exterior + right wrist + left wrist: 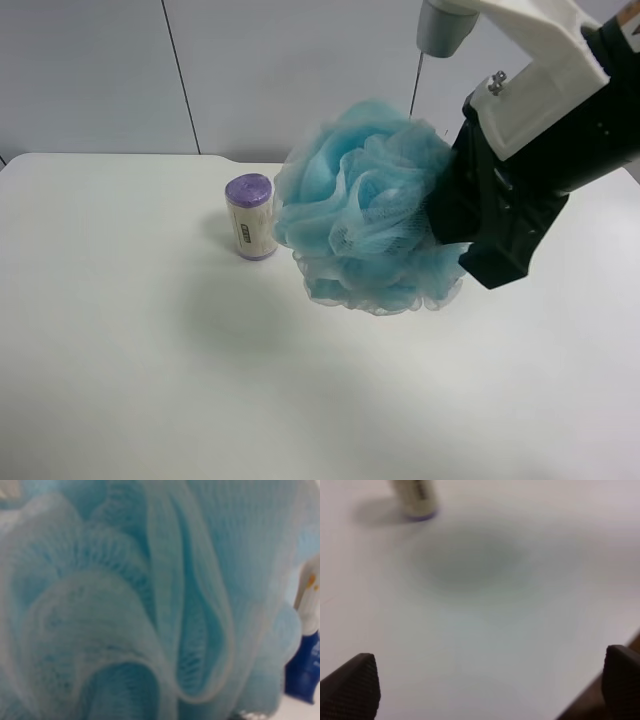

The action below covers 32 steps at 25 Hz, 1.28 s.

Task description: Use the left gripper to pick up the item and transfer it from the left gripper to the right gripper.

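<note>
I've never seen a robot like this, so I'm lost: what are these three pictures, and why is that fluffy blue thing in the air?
This is a robot with two arms, each ending in a gripper, a two-fingered clamp. One picture comes from a camera mounted high over the white table. The other two come from small cameras on the arms' wrists. The right gripper is shut on a light blue bath pouf, holding it above the table. Its wrist camera sees almost only blue mesh, plus a white-and-navy tube at the edge. The left gripper is open and holds nothing. A purple-topped roll stands on the table.
</note>
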Available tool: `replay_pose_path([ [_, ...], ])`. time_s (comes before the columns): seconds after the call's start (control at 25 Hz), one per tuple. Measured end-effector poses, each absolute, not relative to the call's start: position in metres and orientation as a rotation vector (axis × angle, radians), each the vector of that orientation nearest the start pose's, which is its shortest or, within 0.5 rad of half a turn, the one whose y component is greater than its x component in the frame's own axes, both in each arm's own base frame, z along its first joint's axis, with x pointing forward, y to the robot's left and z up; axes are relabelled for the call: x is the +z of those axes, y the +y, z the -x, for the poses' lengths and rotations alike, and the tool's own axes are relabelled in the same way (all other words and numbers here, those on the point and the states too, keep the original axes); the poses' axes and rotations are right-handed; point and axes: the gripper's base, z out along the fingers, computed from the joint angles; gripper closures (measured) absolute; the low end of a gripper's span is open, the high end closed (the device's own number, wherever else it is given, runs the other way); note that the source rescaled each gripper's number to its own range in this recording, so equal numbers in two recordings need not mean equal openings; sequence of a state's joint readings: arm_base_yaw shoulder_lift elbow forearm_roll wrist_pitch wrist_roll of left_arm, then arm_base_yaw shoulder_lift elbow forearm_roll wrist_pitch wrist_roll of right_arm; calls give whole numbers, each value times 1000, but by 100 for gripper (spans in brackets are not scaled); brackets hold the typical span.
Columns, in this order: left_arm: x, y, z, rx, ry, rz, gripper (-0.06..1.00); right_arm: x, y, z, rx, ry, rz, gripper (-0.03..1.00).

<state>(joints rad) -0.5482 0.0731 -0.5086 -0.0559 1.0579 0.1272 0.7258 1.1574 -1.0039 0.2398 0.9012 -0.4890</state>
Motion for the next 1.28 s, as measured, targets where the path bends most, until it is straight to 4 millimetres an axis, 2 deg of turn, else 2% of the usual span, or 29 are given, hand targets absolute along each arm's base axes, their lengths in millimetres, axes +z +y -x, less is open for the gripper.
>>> replay_pose_path([
  [0.2, 280, -4, 1, -150, 2034, -400, 7, 329, 162, -158, 419, 2233, 1243, 89],
  [0.36, 280, -4, 7, -52, 2013, -233, 7, 330, 162, -158, 432, 2259, 1196, 89],
  [0.56, 280, -4, 6, -16, 2019, -171, 7, 330, 161, -159, 461, 2317, 1096, 89],
  [0.72, 280, -4, 6, -15, 2019, -170, 7, 337, 155, -164, 415, 2421, 921, 89],
  [0.84, 280, -4, 6, -15, 2019, -170, 7, 359, 136, -176, 334, 2477, 748, 89],
  [0.96, 280, -4, 6, -15, 2019, -170, 7, 385, 107, -190, 258, 2512, 578, 89],
  [1.04, 280, -4, 6, -15, 2019, -170, 7, 391, 85, -203, 203, 2548, 483, 89],
  [1.16, 280, -4, 6, -15, 2019, -170, 7, 386, 63, -222, 187, 2598, 372, 89],
  [1.28, 280, -4, 6, -15, 2019, -169, 7, 370, 53, -242, 215, 2670, 343, 90],
])
